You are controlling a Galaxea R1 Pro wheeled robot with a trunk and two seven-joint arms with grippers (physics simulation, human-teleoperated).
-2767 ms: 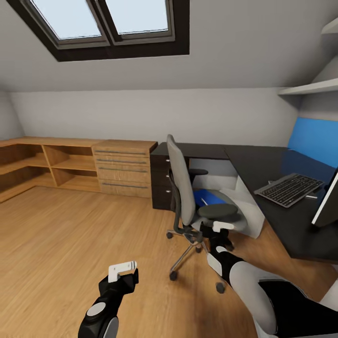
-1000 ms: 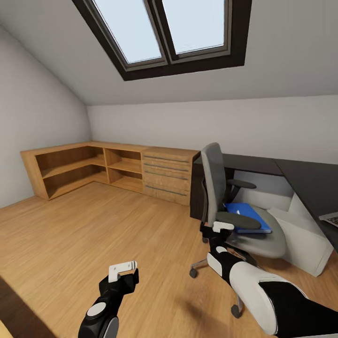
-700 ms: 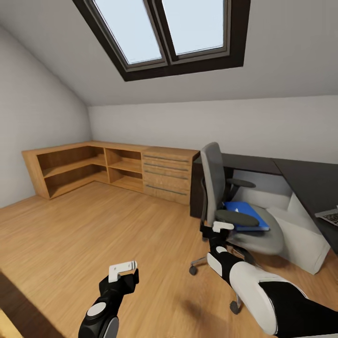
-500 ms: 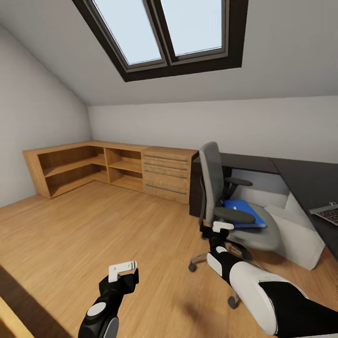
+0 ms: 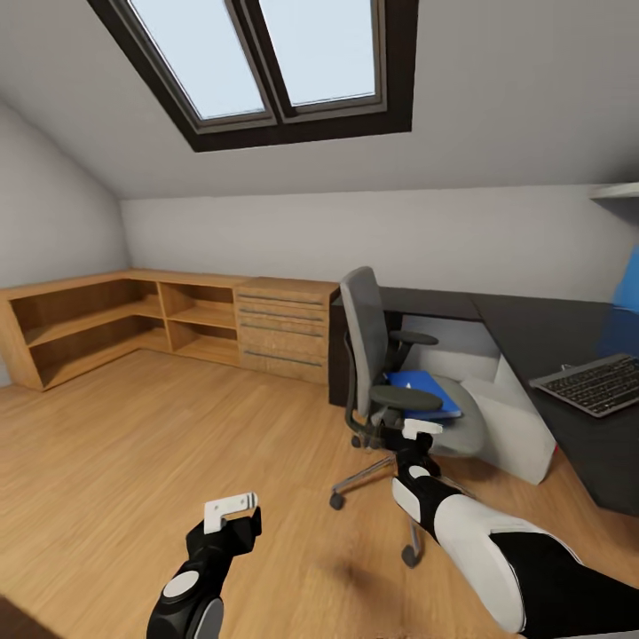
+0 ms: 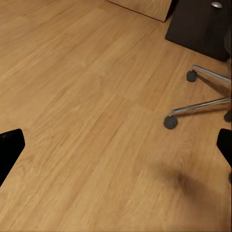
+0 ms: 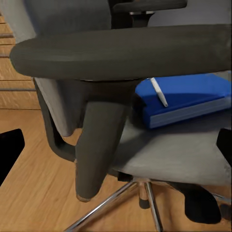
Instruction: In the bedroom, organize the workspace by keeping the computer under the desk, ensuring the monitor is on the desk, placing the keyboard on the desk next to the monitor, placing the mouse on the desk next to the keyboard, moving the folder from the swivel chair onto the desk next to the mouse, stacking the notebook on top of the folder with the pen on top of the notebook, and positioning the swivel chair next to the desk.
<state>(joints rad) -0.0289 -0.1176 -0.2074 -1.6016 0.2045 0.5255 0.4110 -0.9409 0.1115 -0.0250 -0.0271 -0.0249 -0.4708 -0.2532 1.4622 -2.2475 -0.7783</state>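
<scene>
The grey swivel chair stands on the wood floor beside the black desk, seat toward the desk. The blue folder lies on its seat, and a white pen rests on that blue stack. I cannot tell a notebook apart from the folder. The keyboard lies on the desk at the right. The pale computer sits under the desk. My right gripper is open just short of the chair's near armrest. My left gripper hangs open over bare floor. Monitor and mouse are out of view.
A low light-wood cabinet with shelves and drawers runs along the back wall and left corner. The chair's chrome legs and castors spread over the floor near my left arm. A skylight is in the sloped ceiling.
The camera has swung right, so the chair and cabinet sit further left in the picture and more of the desk and keyboard shows. Both arms hold the same pose.
</scene>
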